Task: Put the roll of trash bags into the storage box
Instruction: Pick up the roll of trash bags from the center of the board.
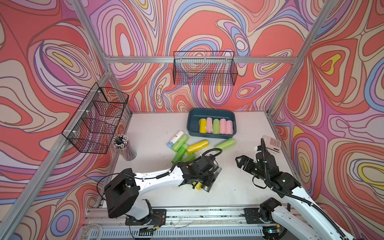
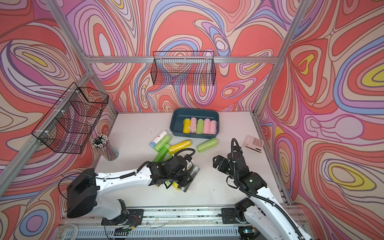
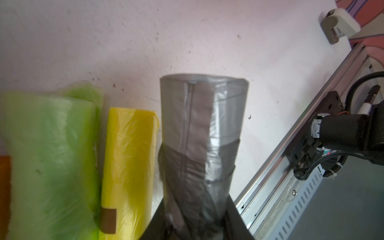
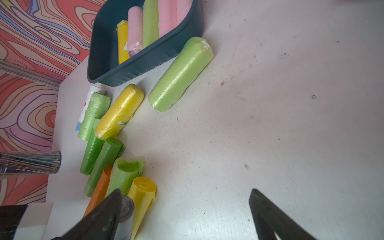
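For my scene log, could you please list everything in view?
storage box: one, teal, back of table
rolls in box: five, yellow, green, three pink, side by side
loose rolls: about nine, green, yellow, white, orange, on table
grey roll: one, in left gripper's grip
pencil cup: one, clear, table's left side
calculator: one, pink, table's right edge
wire baskets: two, black, hung back and left
left gripper: shut on grey roll
right gripper: open, holding nothing

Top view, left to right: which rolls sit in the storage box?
In the storage box: yellow roll → first pink roll → green roll → second pink roll → third pink roll.
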Robot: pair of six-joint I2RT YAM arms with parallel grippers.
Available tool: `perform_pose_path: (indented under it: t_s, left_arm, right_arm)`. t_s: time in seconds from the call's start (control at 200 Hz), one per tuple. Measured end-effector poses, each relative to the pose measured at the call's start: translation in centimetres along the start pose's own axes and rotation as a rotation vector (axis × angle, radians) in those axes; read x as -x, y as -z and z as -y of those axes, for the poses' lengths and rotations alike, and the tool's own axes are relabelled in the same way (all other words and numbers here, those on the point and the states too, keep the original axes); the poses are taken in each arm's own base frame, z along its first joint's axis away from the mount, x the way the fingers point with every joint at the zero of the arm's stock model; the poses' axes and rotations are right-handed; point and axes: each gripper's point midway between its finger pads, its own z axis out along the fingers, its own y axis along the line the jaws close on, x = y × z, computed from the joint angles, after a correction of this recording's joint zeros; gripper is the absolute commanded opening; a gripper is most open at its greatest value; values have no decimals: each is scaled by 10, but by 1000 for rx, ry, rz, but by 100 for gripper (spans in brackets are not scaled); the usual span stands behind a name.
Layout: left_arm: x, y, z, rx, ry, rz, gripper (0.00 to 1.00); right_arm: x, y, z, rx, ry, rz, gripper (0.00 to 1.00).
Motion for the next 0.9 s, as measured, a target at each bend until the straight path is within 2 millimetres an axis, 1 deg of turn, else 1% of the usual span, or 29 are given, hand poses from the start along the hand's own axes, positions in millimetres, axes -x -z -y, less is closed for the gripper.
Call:
perform_pose_path:
  t_s: [0.1,0.225,0.341,0.466,0.561,0.641,0.716,0.901]
  left_arm:
    - [8,4,-5,12,15,28,25]
    - [21,6,-19,24,60,48,23]
    - [47,13,-27,22,100,94,22]
    - [82,23,-27,7,117,163,21]
    - [106,28,-25,-5,120,201,19]
    - [123,29,-25,-16,122,223,19]
    - [135,27,-27,-21,128,234,19]
    - [153,20,-35,-29,151,235,19]
  right_arm:
    - [3,-3,-9,39,-7,9,97]
    - [6,-10,-19,82,-8,10,97]
    - [10,-16,-25,102,2,17,97]
    - [14,-23,-32,123,20,28,97]
    - [17,-29,-38,143,32,30,97]
    - [20,-33,-44,167,36,39,97]
    - [24,-37,-51,200,33,57,97]
    - [29,-51,-61,243,25,69,97]
